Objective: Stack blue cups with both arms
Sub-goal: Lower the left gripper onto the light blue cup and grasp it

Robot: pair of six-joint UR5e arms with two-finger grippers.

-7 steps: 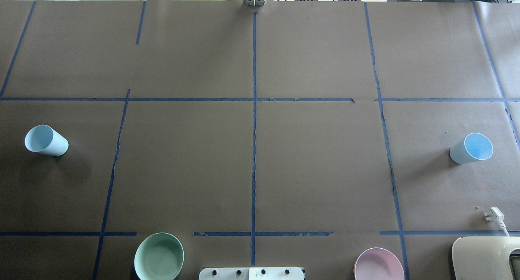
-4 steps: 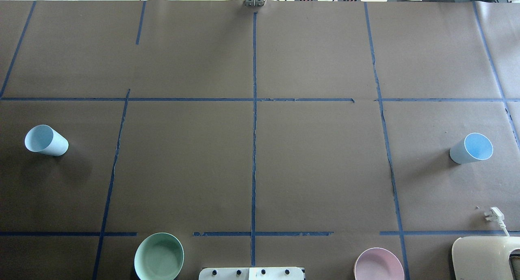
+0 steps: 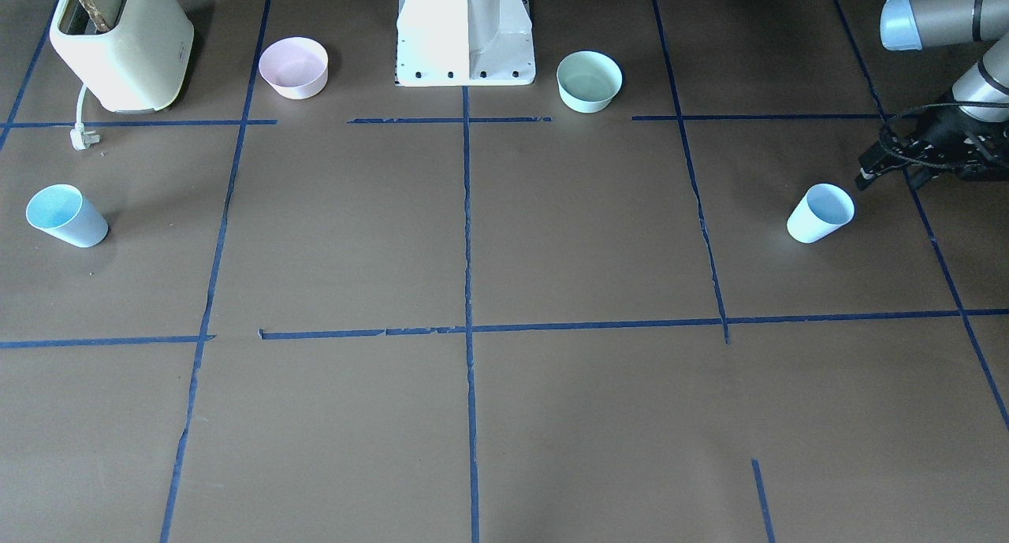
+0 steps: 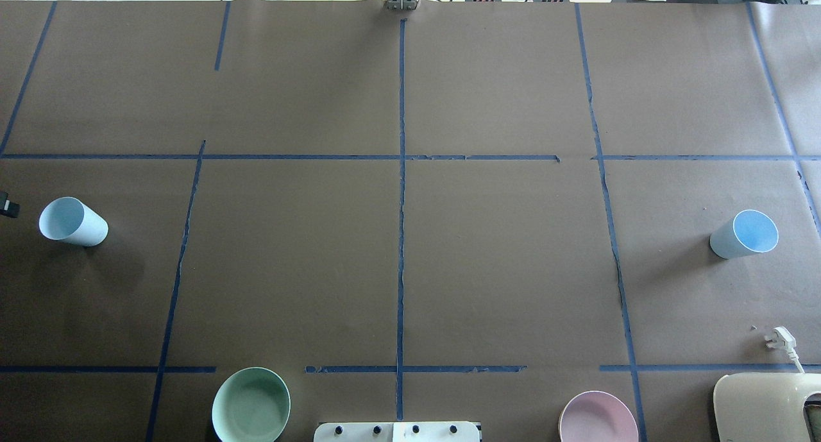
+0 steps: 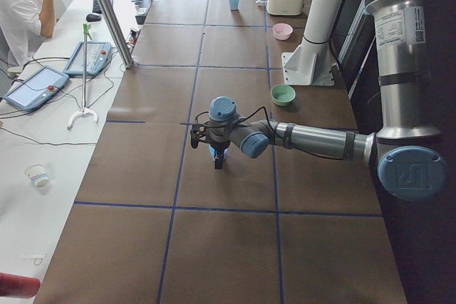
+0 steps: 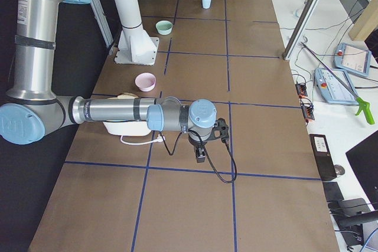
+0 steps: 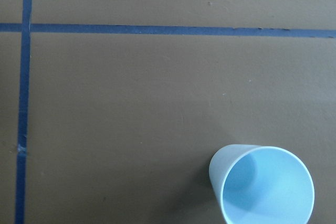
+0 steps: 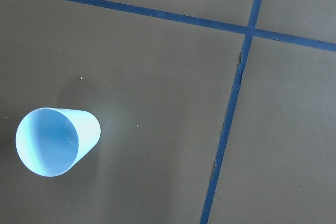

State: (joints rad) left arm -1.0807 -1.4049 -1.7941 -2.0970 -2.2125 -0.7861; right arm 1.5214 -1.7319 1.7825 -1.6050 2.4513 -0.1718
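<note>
Front view — blue cup A (image 3: pixel 820 213) stands upright at mid right of the worktop (image 3: pixel 552 251). The left tool (image 3: pixel 883 171) is just up and right of it, not touching. Blue cup B (image 3: pixel 66 215) stands upright near the left edge.
Overhead: the cups sit at opposite edges, well apart.
Left side view: left tool's jaws stand wide, near cup A.
Right side view — right tool (image 6: pixel 201 154) hangs at centre; its jaws stand wide.
Right wrist view: cup B at lower left.
</note>
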